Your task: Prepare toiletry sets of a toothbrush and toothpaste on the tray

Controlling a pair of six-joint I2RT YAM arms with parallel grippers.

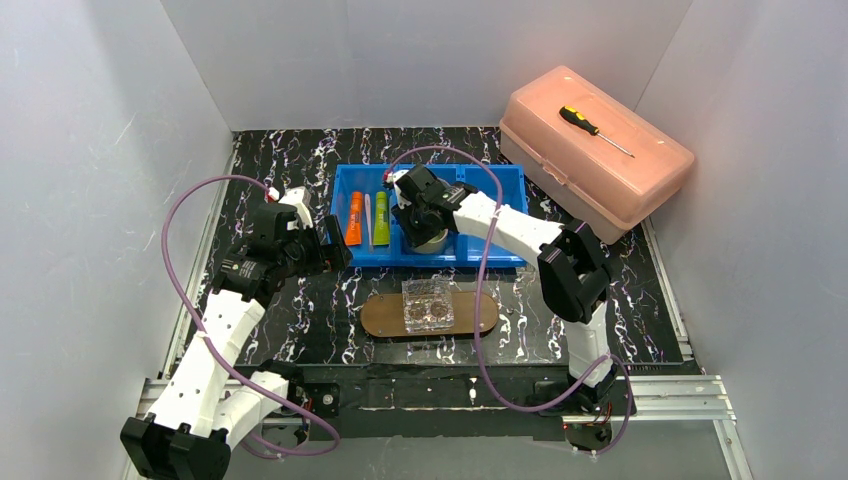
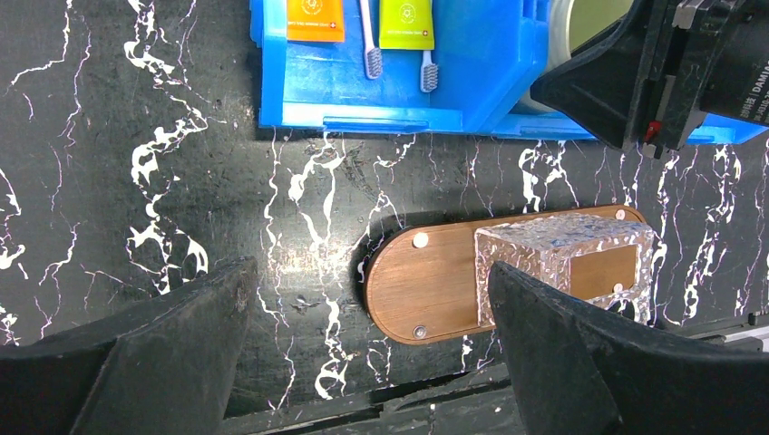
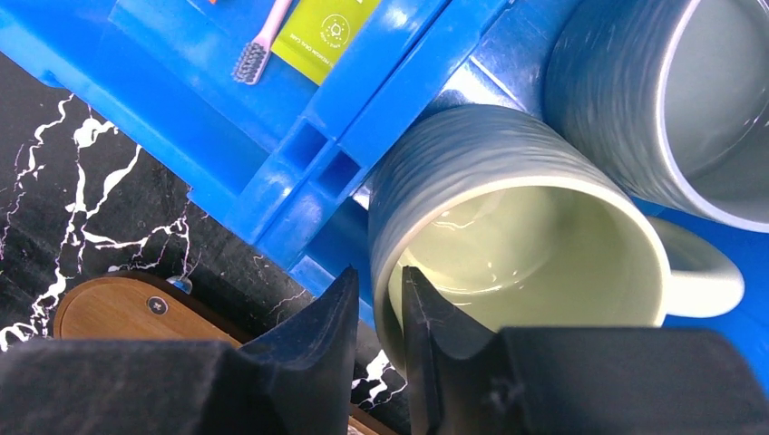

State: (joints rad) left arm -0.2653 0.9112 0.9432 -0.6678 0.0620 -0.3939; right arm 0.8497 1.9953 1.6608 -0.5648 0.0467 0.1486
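Observation:
The pale green mug (image 3: pixel 526 245) stands in the blue bin (image 1: pixel 505 252) beside the grey mug (image 3: pixel 635 100). My right gripper (image 3: pixel 379 276) straddles the pale green mug's near rim: one finger is inside, the other outside. The jaws are narrow, with a thin sliver of blue still showing at the outer finger. The orange tube (image 1: pixel 355 218), green tube (image 1: pixel 381 218) and a whitish toothbrush (image 1: pixel 367 215) lie in the bin's left compartment. The brown oval tray (image 1: pixel 385 315) lies in front of the bin. My left gripper (image 2: pixel 367 272) hangs wide open and empty by the bin's front left corner.
A clear plastic holder (image 1: pixel 428 305) sits on the tray's middle. A pink lidded box (image 1: pixel 595 150) with a screwdriver (image 1: pixel 592 128) on top stands at the back right. White walls close in the table on three sides.

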